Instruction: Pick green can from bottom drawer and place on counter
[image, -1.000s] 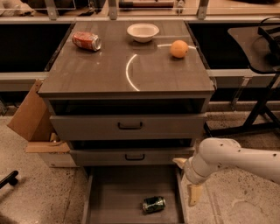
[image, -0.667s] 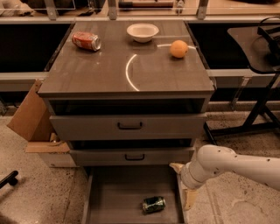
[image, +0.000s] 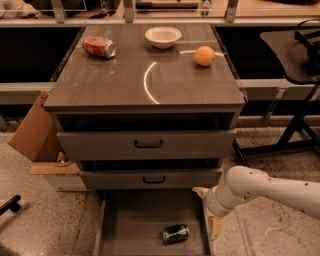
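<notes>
The green can (image: 175, 233) lies on its side on the floor of the open bottom drawer (image: 130, 225), near its right front. My gripper (image: 208, 210) is at the end of the white arm that comes in from the right. It hangs over the drawer's right edge, just above and to the right of the can, without touching it. Its two pale fingers (image: 216, 229) are spread apart and empty. The counter (image: 115, 85) is the glossy grey-brown cabinet top with a curved white reflection.
On the counter are a red-orange can (image: 99, 47) lying at the back left, a white bowl (image: 163, 36) and an orange (image: 204, 55). Two handled drawers (image: 148, 144) are above the bottom one. A cardboard box (image: 35, 135) stands to the left and a black stand (image: 295, 110) to the right.
The arm has moved down, lowering the gripper at the drawer's right edge, closer to the green can. The can has not moved.
</notes>
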